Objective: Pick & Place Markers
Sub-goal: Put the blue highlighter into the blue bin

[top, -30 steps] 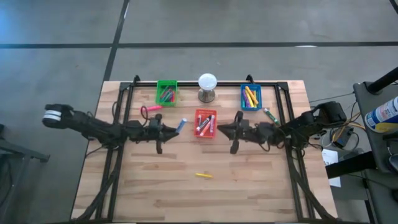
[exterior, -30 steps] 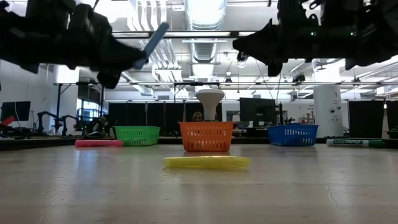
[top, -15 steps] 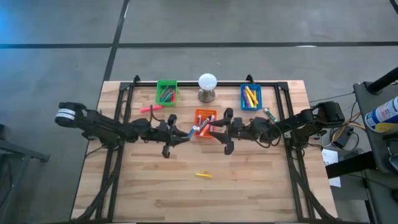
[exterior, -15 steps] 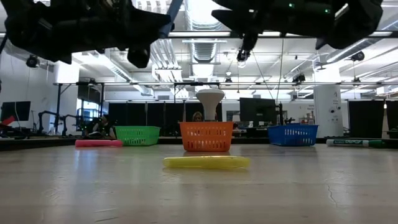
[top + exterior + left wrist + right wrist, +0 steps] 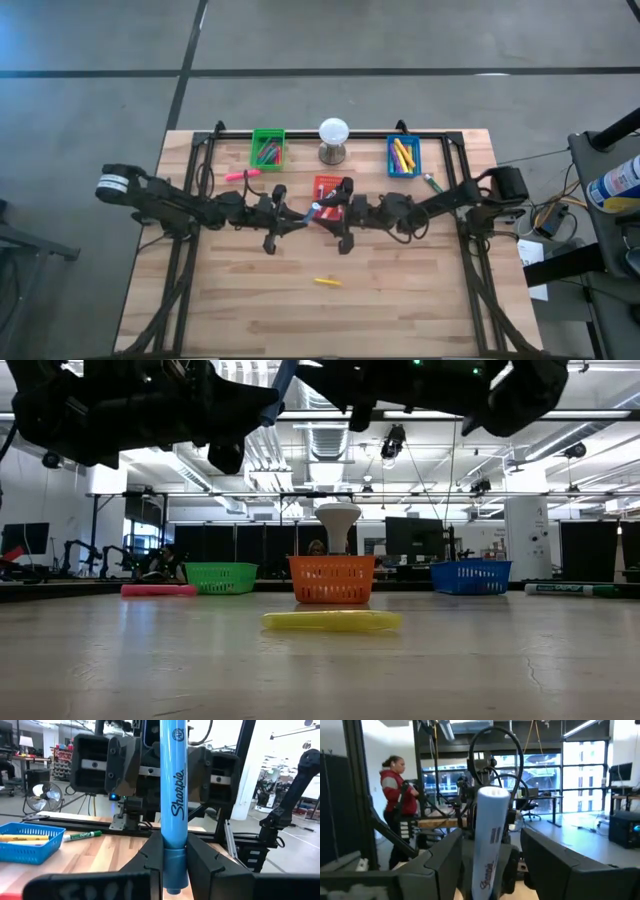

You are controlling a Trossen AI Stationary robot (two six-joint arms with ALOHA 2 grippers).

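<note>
My left gripper is shut on a blue marker, held over the table's middle in front of the red bin. The marker points toward my right gripper. That gripper faces it and is open, one finger on each side of the marker's free end, with a gap on both sides. A yellow marker lies flat on the table nearer the front edge. A pink marker lies by the green bin. A white, green-capped marker lies beside the blue bin. My left gripper pinches the blue marker's darker end between its two fingers. The fingers come about level from the table's left and lie across the marker. The rest of the barrel sticks steeply up from the fingertips, lifted clear of the table.
A white ball on a grey stand sits at the far edge between the green and blue bins, which hold markers. A black frame runs along the far and side edges. A person stands in the room beyond. Bare wood lies toward the near edge.
My left gripper has carried the blue marker up and toward the table's right. My right gripper has risen and gone toward the table's left until it met the marker's free end. Its fingers, together a second ago, now stand apart around that end.
</note>
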